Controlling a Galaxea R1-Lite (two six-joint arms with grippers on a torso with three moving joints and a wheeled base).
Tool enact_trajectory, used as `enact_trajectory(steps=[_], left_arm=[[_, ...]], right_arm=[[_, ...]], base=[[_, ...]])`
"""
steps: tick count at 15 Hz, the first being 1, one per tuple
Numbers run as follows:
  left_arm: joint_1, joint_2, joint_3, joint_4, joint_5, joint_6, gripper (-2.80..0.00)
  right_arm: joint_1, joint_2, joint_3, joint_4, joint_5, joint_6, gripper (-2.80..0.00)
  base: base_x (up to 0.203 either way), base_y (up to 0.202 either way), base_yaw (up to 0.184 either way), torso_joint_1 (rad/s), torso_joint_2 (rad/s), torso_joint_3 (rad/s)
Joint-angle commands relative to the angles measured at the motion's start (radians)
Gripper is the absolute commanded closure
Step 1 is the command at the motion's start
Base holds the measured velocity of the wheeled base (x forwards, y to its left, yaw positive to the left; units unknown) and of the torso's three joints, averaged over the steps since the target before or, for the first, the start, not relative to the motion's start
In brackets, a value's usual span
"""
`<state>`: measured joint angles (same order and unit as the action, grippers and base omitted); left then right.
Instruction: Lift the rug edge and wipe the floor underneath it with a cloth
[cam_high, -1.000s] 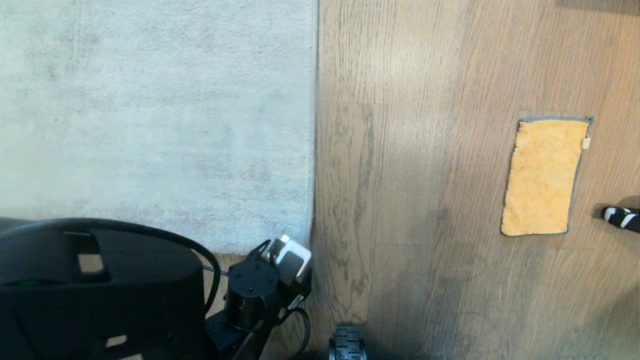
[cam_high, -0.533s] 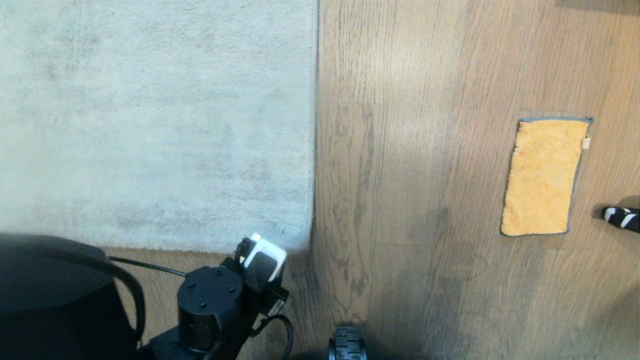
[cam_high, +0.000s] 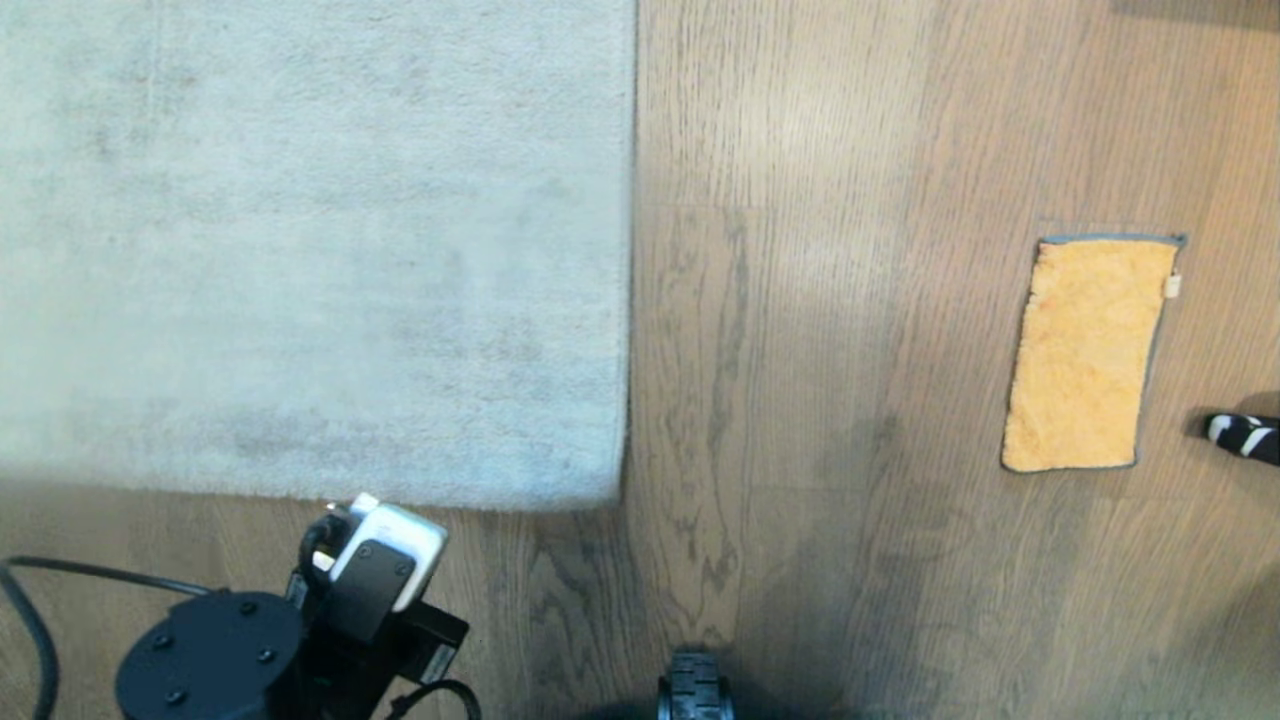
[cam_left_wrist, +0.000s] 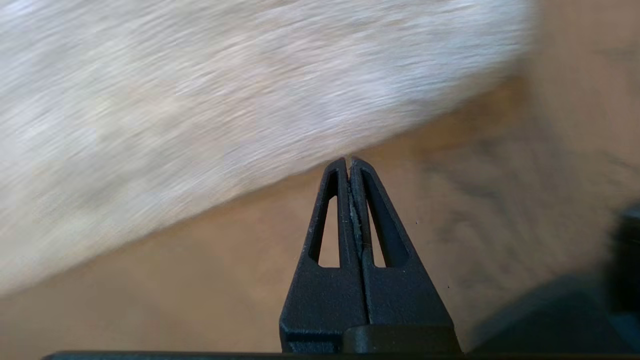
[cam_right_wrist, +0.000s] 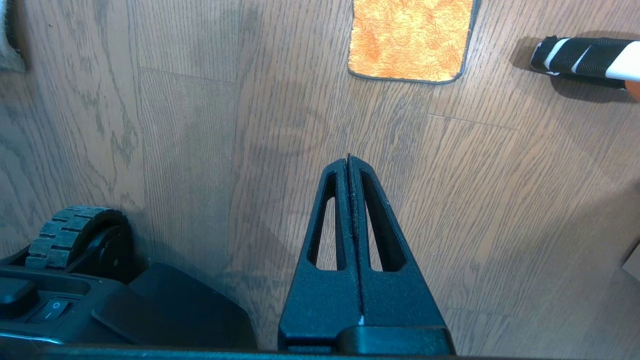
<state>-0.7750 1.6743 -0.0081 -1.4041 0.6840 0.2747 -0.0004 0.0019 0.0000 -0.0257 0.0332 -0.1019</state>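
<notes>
The pale grey rug (cam_high: 300, 250) lies flat on the brown plank floor (cam_high: 800, 400). Its near rug edge (cam_high: 450, 497) meets a square corner (cam_high: 618, 498). My left arm (cam_high: 300, 610) sits low on the left, just short of that edge; its fingers are hidden there under the wrist. In the left wrist view my left gripper (cam_left_wrist: 349, 160) is shut on nothing, its tips right at the rug edge (cam_left_wrist: 280, 172). The orange cloth (cam_high: 1085, 355) lies flat on the right. My right gripper (cam_right_wrist: 349, 157) is shut and empty above bare floor, short of the cloth (cam_right_wrist: 410, 40).
A black object with white stripes (cam_high: 1245, 435) lies at the right edge, beside the cloth, and shows again as the striped object (cam_right_wrist: 575, 55). The robot's black wheel (cam_high: 695, 690) pokes in at the bottom middle, and the base (cam_right_wrist: 125, 305) fills a near corner.
My left arm has swung from the rug's corner to the left and back along the near edge. The rug, the cloth and the camera have not moved.
</notes>
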Motion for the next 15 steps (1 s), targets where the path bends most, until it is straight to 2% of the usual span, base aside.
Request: enact_trajectory(steps=[1, 6, 9, 11, 13, 15], left_arm=[[0.031, -0.107, 0.008, 0.033, 0.071, -0.013, 0.0], [0.215, -0.247, 0.008, 0.157, 0.092, -0.023, 0.0], [0.245, -0.365, 0.008, 0.216, 0.109, -0.018, 0.0], [0.267, -0.484, 0.008, 0.308, 0.107, -0.018, 0.0], [0.342, -0.58, 0.007, 0.433, 0.08, -0.025, 0.0], [0.35, -0.602, 0.008, 0.466, 0.062, -0.05, 0.0]], right_arm=[[0.0, 0.0, 0.0, 0.0, 0.001, -0.001, 0.0], [0.0, 0.0, 0.0, 0.0, 0.001, -0.001, 0.0], [0.0, 0.0, 0.0, 0.0, 0.001, -0.001, 0.0], [0.0, 0.0, 0.0, 0.0, 0.001, -0.001, 0.0], [0.0, 0.0, 0.0, 0.0, 0.001, -0.001, 0.0], [0.0, 0.0, 0.0, 0.0, 0.001, -0.001, 0.0]], base=[[0.0, 0.0, 0.0, 0.0, 0.0, 0.0], [0.0, 0.0, 0.0, 0.0, 0.0, 0.0], [0.0, 0.0, 0.0, 0.0, 0.0, 0.0], [0.0, 0.0, 0.0, 0.0, 0.0, 0.0], [0.0, 0.0, 0.0, 0.0, 0.0, 0.0], [0.0, 0.0, 0.0, 0.0, 0.0, 0.0]])
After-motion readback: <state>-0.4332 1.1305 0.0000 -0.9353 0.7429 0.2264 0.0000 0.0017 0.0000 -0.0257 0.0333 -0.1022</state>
